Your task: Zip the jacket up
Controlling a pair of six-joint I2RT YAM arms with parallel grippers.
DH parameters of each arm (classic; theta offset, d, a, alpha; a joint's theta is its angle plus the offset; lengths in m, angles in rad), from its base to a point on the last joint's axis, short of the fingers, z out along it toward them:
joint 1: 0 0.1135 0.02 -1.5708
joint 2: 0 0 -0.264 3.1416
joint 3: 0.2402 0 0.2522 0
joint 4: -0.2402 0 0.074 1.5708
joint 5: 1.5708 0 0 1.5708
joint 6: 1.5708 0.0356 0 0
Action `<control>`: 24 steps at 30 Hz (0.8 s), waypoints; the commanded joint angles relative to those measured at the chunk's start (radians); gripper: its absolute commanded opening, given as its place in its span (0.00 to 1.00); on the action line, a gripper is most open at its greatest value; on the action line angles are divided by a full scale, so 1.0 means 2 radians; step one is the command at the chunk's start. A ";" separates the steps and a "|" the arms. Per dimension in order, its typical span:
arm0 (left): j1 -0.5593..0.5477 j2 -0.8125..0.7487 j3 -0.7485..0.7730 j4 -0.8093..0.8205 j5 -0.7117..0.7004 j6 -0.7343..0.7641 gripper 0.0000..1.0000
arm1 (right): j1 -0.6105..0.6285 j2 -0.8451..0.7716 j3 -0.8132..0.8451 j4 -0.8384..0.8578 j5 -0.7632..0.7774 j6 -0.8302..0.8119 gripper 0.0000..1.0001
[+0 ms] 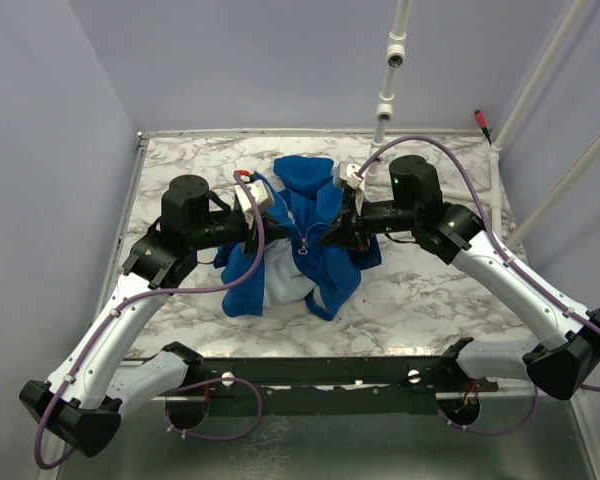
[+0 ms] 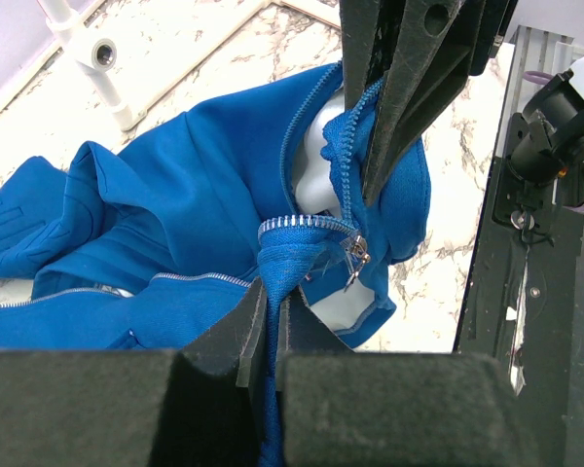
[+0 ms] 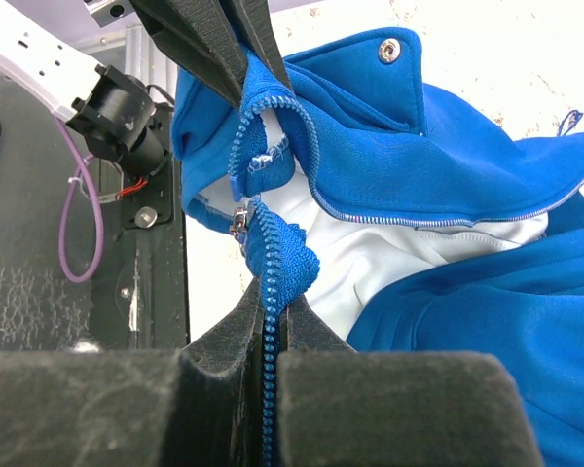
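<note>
on the table [image 1: 430, 300], jacket [image 1: 325, 268] clamped both sides

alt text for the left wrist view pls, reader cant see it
The left gripper, shut, pinches the blue jacket by its zipper edge close to the silver zipper pull, while the right gripper clamps the zipper teeth from above. The jacket lies crumpled on a marble table, white lining showing.

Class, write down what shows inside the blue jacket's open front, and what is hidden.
Inside the jacket, pale white lining shows between the unjoined zipper rows. Deeper inside, folded blue fabric covers only part of the lining.
</note>
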 commanded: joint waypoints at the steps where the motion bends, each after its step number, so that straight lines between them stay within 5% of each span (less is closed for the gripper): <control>1: 0.000 -0.006 -0.003 0.016 -0.003 0.002 0.00 | 0.004 -0.015 0.001 0.026 -0.001 0.010 0.01; 24: 0.000 -0.008 -0.005 0.016 -0.003 0.006 0.00 | 0.005 -0.015 -0.001 0.047 -0.006 0.026 0.01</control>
